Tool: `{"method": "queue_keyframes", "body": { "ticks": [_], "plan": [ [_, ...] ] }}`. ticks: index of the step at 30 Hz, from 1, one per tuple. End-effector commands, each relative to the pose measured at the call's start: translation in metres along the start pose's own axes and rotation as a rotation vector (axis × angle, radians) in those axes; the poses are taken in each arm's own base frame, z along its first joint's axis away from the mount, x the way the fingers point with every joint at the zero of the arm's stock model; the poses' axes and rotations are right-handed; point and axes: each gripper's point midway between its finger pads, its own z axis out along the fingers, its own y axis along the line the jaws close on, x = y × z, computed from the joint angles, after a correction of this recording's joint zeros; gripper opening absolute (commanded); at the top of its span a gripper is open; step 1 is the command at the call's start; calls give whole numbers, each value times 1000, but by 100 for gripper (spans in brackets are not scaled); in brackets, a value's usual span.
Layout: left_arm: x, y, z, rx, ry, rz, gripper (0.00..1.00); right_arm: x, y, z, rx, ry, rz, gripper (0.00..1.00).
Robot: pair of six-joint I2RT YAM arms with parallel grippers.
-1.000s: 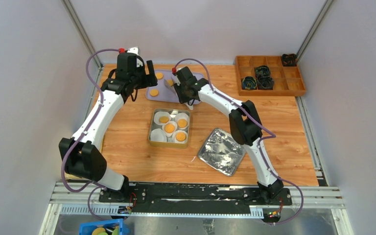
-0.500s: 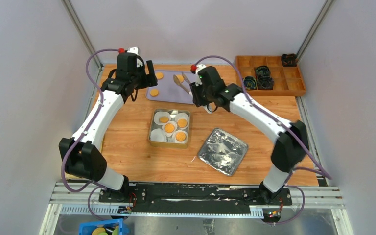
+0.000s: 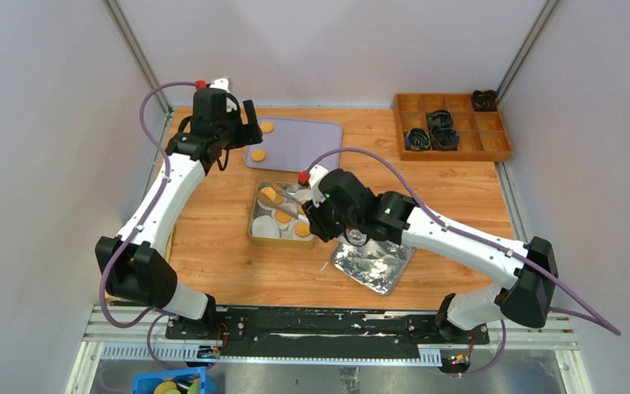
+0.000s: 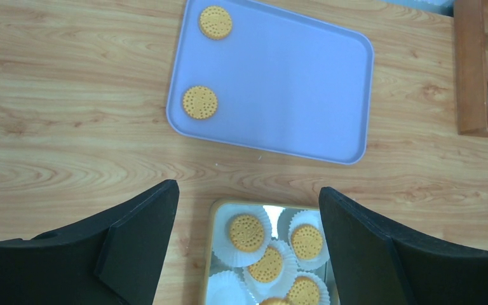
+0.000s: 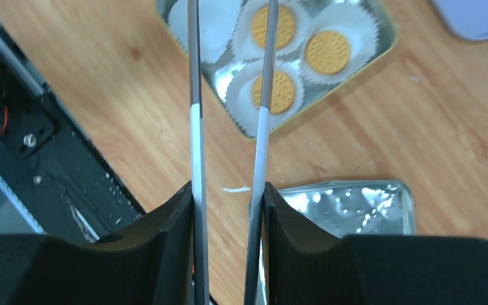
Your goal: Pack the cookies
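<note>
Two cookies [image 3: 257,154] [image 4: 199,102] lie on the purple tray [image 3: 303,144] [image 4: 279,82]. Several more sit in white paper liners inside the metal tin [image 3: 253,223] [image 4: 208,254] [image 5: 391,28]. My right gripper [image 3: 318,210] [image 5: 227,187] is shut on metal tongs [image 5: 194,127] that reach out over the tin. In the top view an orange cookie [image 3: 269,194] shows at the tong tips. The right wrist view cuts the tips off, so I cannot tell whether they grip it. My left gripper [image 3: 242,138] [image 4: 248,189] hangs open and empty by the tray's left edge.
A crinkled foil lid [image 3: 373,258] [image 5: 349,203] lies right of the tin, under my right forearm. A wooden compartment box [image 3: 451,123] with dark items stands at the back right. A blue bin [image 3: 168,382] sits below the table's near left edge.
My right arm swung back from the purple tray and brought the tongs over the tin. The cookie near the tray's middle is gone from it. The left arm has barely moved.
</note>
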Motion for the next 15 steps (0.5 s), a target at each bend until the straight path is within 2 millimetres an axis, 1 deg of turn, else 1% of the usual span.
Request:
{"method": "queue_keyframes", "body": {
  "ticks": [1, 4, 11, 13, 15],
  "plan": [
    [-12, -1, -15, 10, -37, -17, 87, 13, 20, -4, -31, 30, -1, 13],
    [-12, 0, -18, 7, -36, -13, 87, 20, 29, 0, -44, 56, -5, 14],
    [-15, 3, -24, -9, -48, -8, 87, 41, 41, 15, -66, 128, -9, 15],
    [-16, 3, -25, -10, -49, -10, 87, 47, 50, 19, -102, 155, -15, 15],
    [-16, 3, -25, -9, -49, -8, 87, 53, 56, 25, -112, 181, -21, 15]
  ]
}}
